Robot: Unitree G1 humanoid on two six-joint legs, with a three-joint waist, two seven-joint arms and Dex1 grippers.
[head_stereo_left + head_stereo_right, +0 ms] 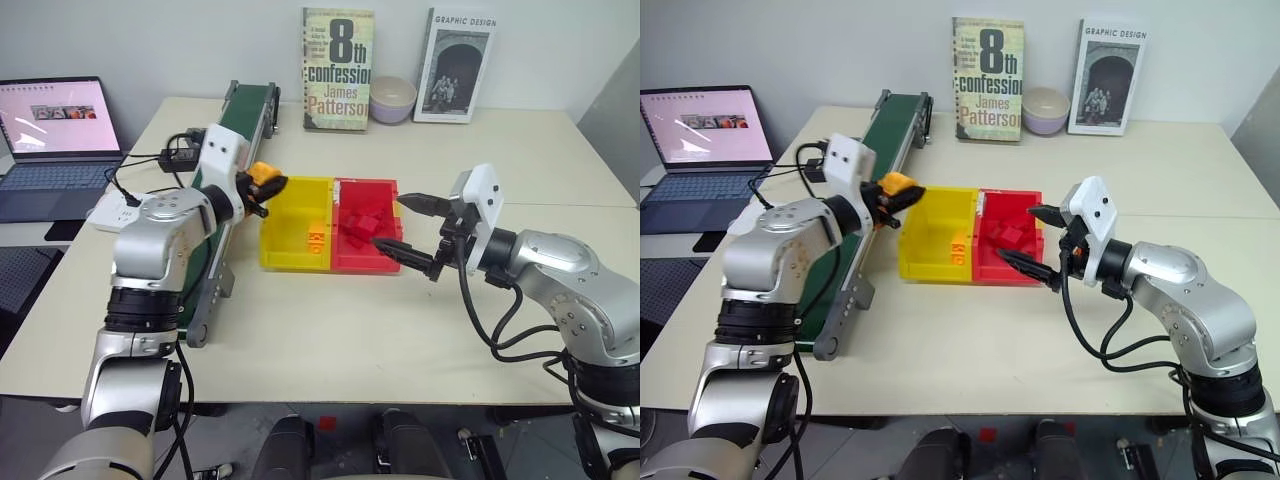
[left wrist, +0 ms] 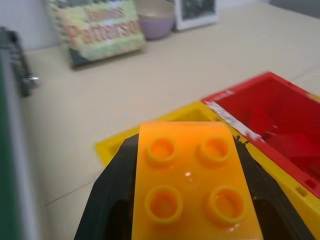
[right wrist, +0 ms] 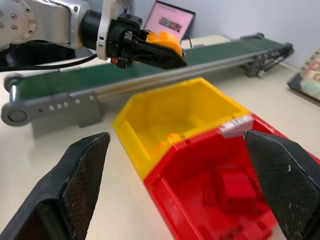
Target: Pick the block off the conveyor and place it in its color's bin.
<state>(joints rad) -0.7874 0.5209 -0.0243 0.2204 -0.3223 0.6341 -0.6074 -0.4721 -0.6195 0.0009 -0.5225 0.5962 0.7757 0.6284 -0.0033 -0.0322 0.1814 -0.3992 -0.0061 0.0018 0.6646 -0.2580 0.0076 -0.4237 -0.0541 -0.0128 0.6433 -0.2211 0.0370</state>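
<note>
Left eye view: yellow-orange block (image 1: 263, 173) is clamped in left gripper (image 1: 266, 189), held above the table between conveyor (image 1: 236, 130) and yellow bin (image 1: 296, 236), just beside the bin's far-left corner.
Right eye view: right gripper (image 1: 1025, 239) is spread wide, nothing held, hovering by the red bin (image 1: 1008, 240) with red bricks (image 1: 1007, 234) inside; laptop (image 1: 702, 155), book (image 1: 988, 78), bowl (image 1: 1045, 109) are seen around.
Left wrist view: studded block is pinched between black fingers (image 2: 113, 187), yellow bin rim beyond.
Right wrist view: wide-apart fingers (image 3: 82, 167) are seen, both bins between them.
</note>
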